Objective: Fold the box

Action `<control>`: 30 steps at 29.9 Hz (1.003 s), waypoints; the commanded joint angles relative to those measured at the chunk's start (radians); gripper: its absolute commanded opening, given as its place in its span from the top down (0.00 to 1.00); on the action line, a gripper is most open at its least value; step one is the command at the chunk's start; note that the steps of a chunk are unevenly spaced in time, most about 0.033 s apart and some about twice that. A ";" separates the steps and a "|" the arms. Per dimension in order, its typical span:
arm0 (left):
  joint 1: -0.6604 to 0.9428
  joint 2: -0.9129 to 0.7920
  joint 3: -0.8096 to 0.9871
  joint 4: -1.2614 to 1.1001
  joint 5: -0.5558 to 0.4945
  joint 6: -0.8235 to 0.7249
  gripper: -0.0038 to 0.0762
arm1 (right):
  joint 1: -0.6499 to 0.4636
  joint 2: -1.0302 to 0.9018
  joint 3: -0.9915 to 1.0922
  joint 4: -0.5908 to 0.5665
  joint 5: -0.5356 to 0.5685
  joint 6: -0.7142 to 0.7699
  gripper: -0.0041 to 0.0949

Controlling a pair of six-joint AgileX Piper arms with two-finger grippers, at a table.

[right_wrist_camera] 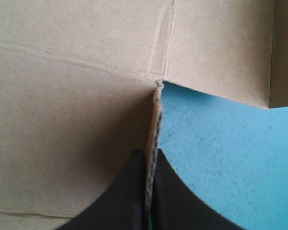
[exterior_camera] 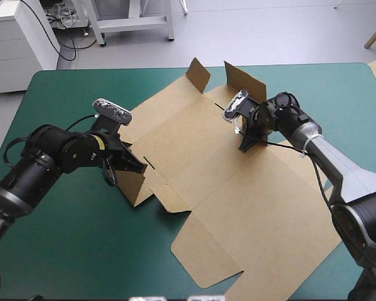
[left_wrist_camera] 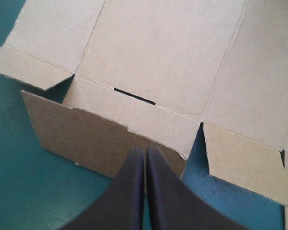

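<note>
Brown, mostly flat, the box (exterior_camera: 238, 188) lies centrally on the teal-green cover (exterior_camera: 62, 251) — right gripper (right_wrist_camera: 152, 152) nipped onto an upright flap (right_wrist_camera: 156, 120), left gripper (left_wrist_camera: 145, 151) closed empty against a raised side wall (left_wrist_camera: 96, 139).

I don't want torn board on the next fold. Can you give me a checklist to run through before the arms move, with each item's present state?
1. Right pincer grips the box: ok, shut on a flap's edge, with the board edge visible in its grip.
2. Left pincer grips board: not ok, it is shut in front of the left side flap's outer face, with no board in its grip.
3. Left side flap raised: ok, tilted up.
4. Far flaps raised: ok, both stand up.
5. Near panel flat: ok.
6. Slot uncovered: ok.
</note>
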 commanded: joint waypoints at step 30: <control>0.002 -0.207 -0.036 0.073 0.139 -0.043 0.96 | 0.094 0.030 -0.062 0.405 -0.256 -0.887 0.98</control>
